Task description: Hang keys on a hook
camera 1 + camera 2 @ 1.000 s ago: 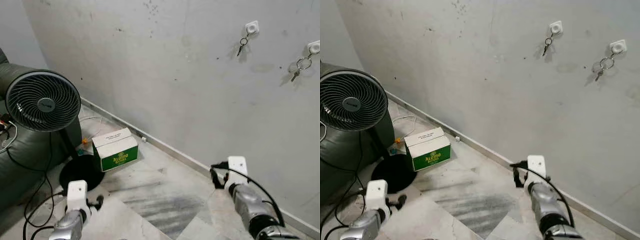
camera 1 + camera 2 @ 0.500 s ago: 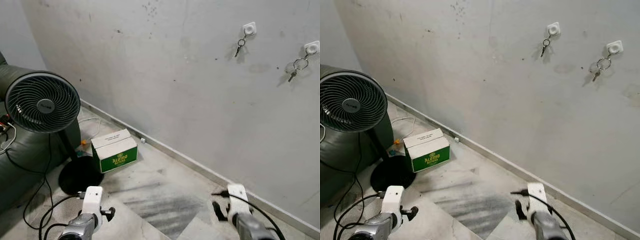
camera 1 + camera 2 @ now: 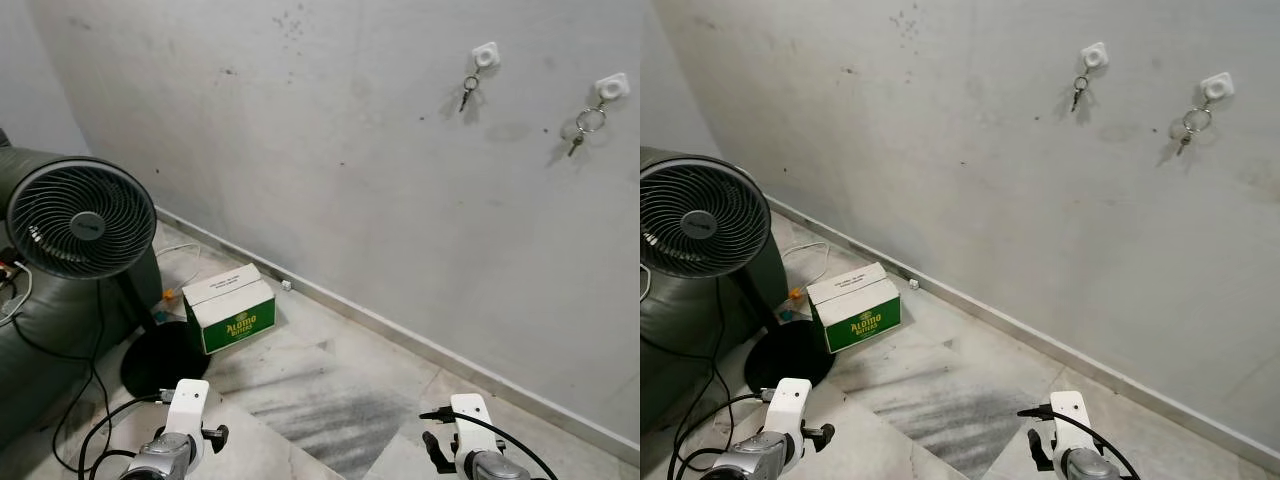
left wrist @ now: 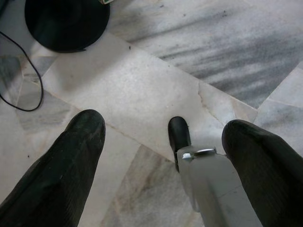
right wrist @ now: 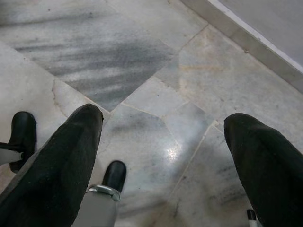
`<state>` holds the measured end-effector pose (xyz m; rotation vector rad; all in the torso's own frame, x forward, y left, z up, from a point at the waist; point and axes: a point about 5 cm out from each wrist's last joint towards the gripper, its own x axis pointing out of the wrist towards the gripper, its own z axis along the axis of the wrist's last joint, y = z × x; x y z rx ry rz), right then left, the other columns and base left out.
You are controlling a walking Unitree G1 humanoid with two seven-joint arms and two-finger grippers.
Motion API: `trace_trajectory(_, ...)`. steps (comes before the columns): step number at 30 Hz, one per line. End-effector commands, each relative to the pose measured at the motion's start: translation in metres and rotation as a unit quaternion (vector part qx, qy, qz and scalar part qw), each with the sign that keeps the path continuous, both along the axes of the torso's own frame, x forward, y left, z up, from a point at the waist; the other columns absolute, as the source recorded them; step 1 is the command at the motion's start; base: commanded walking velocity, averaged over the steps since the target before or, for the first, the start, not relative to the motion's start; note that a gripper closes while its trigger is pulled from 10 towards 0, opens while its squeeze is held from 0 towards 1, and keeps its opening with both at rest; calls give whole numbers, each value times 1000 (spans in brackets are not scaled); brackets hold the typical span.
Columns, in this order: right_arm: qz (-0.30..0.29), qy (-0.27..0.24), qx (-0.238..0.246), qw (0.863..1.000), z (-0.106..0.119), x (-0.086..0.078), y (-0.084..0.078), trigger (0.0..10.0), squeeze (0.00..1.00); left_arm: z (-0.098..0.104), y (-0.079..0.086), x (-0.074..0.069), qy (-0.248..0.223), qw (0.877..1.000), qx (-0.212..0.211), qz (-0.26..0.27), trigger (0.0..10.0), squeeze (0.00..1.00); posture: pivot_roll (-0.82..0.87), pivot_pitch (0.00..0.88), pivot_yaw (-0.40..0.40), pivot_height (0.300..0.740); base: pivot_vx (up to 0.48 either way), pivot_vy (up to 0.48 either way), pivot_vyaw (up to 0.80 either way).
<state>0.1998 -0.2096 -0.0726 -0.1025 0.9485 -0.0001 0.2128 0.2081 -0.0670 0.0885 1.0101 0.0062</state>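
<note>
High on your wall, keys (image 3: pixel 468 88) dangle lengthwise downward from a hook (image 3: pixel 486 53), their teeth too small to read, while left gripper (image 4: pixel 161 142) and right gripper (image 5: pixel 163 137) hang spread.

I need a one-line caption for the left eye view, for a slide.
Two keys hang on wall hooks; a fan and box stand below.

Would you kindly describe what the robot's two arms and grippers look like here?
Both arms are silver metal, each ending in a white boxy wrist block with black fittings. A black cable loops from the right arm; black cables trail by the left arm. Each gripper's jaws are two long, thick, rounded black fingers with a matte, finely textured surface.
</note>
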Motion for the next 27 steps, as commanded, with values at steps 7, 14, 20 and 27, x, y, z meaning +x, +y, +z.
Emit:
trace_trajectory(7, 23, -4, -10, 1000, 2, 6, 8, 10000, 0, 2, 8, 0, 5, 1000, 8, 4, 10000, 0, 29, 0, 12, 740, 0, 75, 0)
trace_trajectory(14, 29, -7, -6, 1000, 3, 10, 14, 10000, 0, 3, 9, 2, 1, 1000, 10, -7, 10000, 0, 30, 0, 22, 740, 0, 0, 571)
trace_trajectory(20, 37, -6, -10, 999, 2, 8, 14, 10000, 0, 2, 11, -1, 9, 1000, 12, -3, 10000, 0, 31, 0, 23, 740, 0, 51, 421)
trace_trajectory(27, 44, -4, -13, 999, 1, 7, 13, 10000, 0, 2, 11, -1, 9, 1000, 13, -7, 10000, 0, 35, 0, 20, 740, 0, 427, 0)
